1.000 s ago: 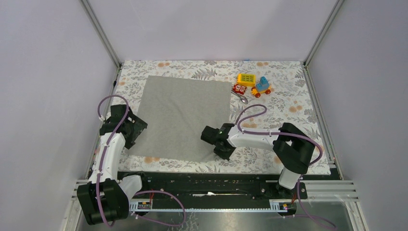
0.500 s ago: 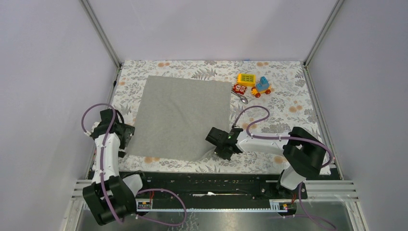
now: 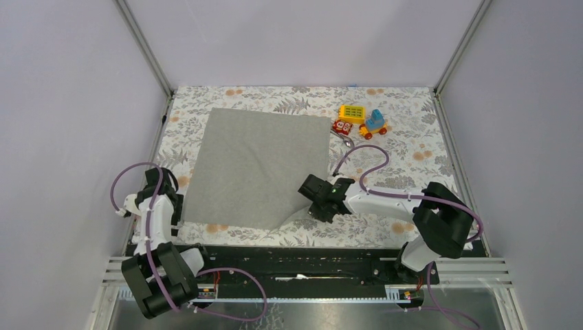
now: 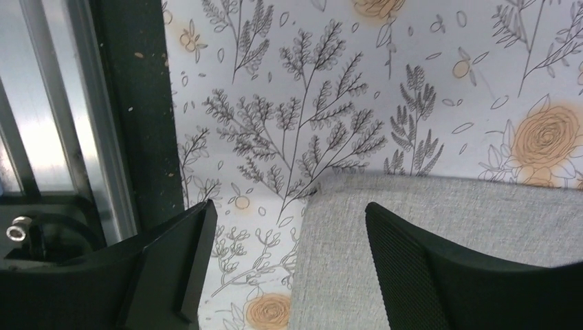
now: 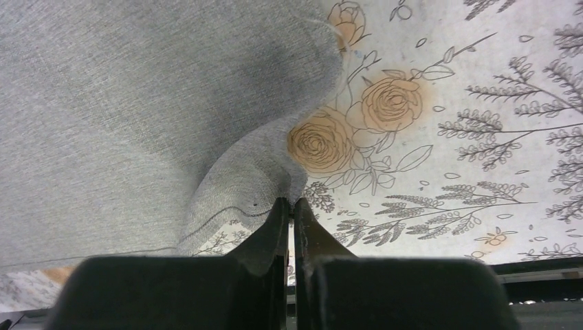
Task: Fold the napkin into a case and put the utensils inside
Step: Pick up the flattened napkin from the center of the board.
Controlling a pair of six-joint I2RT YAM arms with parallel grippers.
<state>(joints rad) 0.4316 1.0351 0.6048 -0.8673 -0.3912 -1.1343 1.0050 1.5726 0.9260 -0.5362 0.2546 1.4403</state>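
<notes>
The grey napkin [image 3: 258, 165] lies spread on the floral tablecloth [image 3: 412, 165]. My right gripper [image 3: 317, 201] is shut on its near right corner [image 5: 275, 185], which is raised off the cloth into a small tent. In the right wrist view the jaws [image 5: 290, 206] are pressed together on the fabric edge. My left gripper [image 3: 175, 206] is at the napkin's near left corner. In the left wrist view it [image 4: 289, 234] is open, and that flat corner [image 4: 385, 220] lies between the two fingers [image 4: 172, 268]. One slim silver utensil [image 3: 347, 141] lies by the toy blocks, partly behind the right arm's cable.
Colourful toy blocks stand at the far right: a yellow one [image 3: 352, 112], a blue wheeled one [image 3: 375, 124] and a red one [image 3: 340, 126]. A black strip and metal rail [image 4: 89, 137] run close beside my left gripper. Frame posts and grey walls enclose the table.
My left arm has drawn back toward the near left, bringing its gripper to the napkin's near left corner. My right gripper has barely moved, still holding up the near right corner.
</notes>
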